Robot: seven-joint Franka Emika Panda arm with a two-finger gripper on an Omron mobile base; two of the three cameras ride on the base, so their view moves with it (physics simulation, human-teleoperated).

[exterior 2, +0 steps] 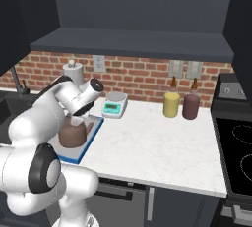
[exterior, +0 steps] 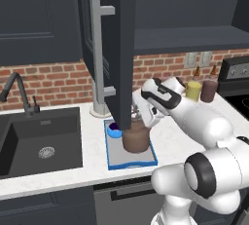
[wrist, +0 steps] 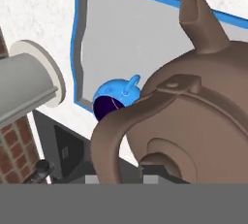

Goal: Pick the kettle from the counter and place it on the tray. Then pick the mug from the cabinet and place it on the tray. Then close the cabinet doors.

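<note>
Nearest your hand camera is the kettle (wrist: 203, 116): its brown body, arched handle and spout loom right under the lens, and the finger tips show at the bottom edge of the view. You cannot tell from any view whether the gripper (exterior: 141, 117) is parted, closed, or clamped on anything; in the left base view it sits just above the kettle (exterior: 135, 139), partly behind the open cabinet door (exterior: 119, 48).

Taking the tray (exterior: 116, 158) as your landmark and going left to right in the left base view: the dark sink (exterior: 41, 143) with its faucet (exterior: 19, 92) lies well to the left of the tray, set into the white counter (exterior: 92, 131). The door's long grey handle (exterior: 97, 53) hangs above the tray's back left corner. The blue mug (exterior: 115, 130) stands on the tray at its back left, just beside the kettle; in the hand view you see the mug (wrist: 116, 97) at the tray's blue rim (wrist: 77, 48). The kettle stands upright on the tray near its middle. Right of the tray, at the brick wall, stand a yellow canister (exterior: 193, 90) and a maroon canister (exterior: 209, 91).

In the right base view a small white scale (exterior 2: 115, 104) sits just behind the tray's far right corner.
</note>
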